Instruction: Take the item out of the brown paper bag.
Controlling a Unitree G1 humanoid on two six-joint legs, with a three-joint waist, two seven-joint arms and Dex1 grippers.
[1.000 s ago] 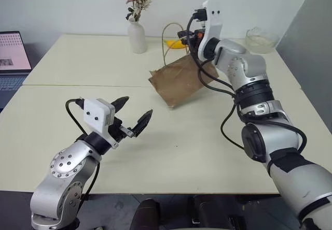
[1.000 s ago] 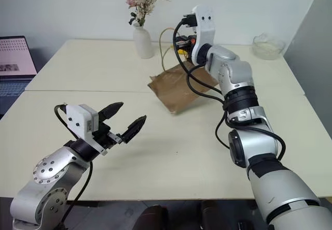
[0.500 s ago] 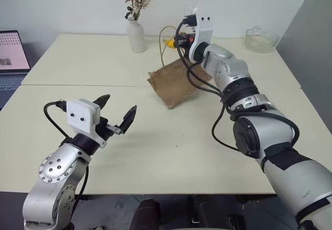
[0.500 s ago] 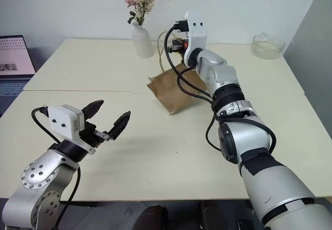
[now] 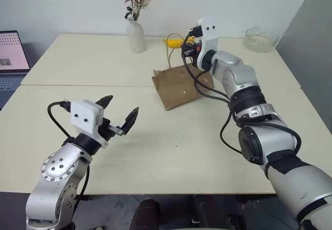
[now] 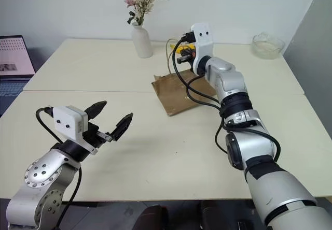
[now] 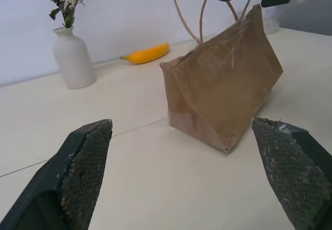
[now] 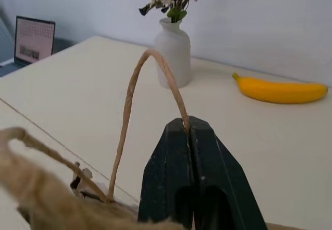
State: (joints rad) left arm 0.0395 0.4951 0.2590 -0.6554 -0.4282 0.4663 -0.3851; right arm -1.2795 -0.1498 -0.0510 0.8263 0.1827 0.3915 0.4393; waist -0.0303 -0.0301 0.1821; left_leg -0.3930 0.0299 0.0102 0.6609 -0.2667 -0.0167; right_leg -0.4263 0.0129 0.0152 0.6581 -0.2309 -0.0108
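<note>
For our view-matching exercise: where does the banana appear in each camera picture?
Left eye: banana behind the brown paper bag.
Right eye: yellow sliver by the right gripper.
Left wrist: beside the bag.
Right wrist: upper right.
Shared landmark: white vase.

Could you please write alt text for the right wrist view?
The right gripper, shut, pinches a looped cord handle of the brown paper bag. Beyond it on the cream table stand a white vase of dried flowers, a banana and a laptop.
</note>
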